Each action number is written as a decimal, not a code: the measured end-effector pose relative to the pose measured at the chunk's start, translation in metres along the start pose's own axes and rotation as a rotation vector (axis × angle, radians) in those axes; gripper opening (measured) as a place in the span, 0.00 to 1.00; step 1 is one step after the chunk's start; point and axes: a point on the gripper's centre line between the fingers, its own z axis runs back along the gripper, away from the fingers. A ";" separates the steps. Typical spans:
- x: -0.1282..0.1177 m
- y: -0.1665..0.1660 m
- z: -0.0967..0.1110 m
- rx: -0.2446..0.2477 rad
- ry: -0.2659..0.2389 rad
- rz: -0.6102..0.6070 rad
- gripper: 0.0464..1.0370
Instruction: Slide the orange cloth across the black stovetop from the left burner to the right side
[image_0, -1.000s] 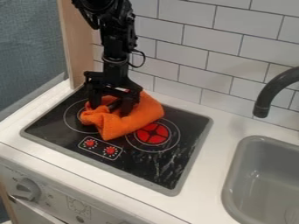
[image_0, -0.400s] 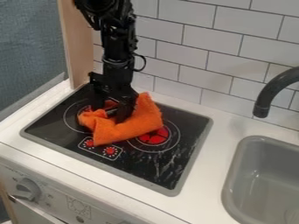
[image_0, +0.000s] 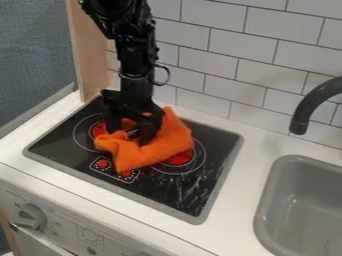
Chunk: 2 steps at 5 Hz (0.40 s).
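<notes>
The black gripper (image_0: 132, 127) hangs over the back left part of the stove, low against a bunched orange cloth (image_0: 157, 150). The cloth lies in folds around and in front of the gripper, with a raised corner on its right side. It covers part of the right burner (image_0: 178, 158) and reaches the control markings at the stove's front. Part of the left burner (image_0: 99, 129) shows red beside the gripper. A small grey piece shows amid the folds below the gripper; what it belongs to is unclear.
The black stove top (image_0: 177, 192) is set in a white counter (image_0: 244, 175). At the right is a grey sink (image_0: 304, 200) under a dark curved faucet (image_0: 308, 107). A tiled wall (image_0: 227, 65) stands behind, and a wooden post (image_0: 88, 55) at the back left.
The gripper first went towards the front and slightly right, then a little further forward. The cloth shifted along and changed its folds; it first slid left, then back right and towards the front.
</notes>
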 end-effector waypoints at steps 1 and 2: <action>-0.004 -0.026 -0.001 0.003 -0.002 -0.055 0.96; -0.010 -0.042 -0.001 0.010 -0.005 -0.081 0.96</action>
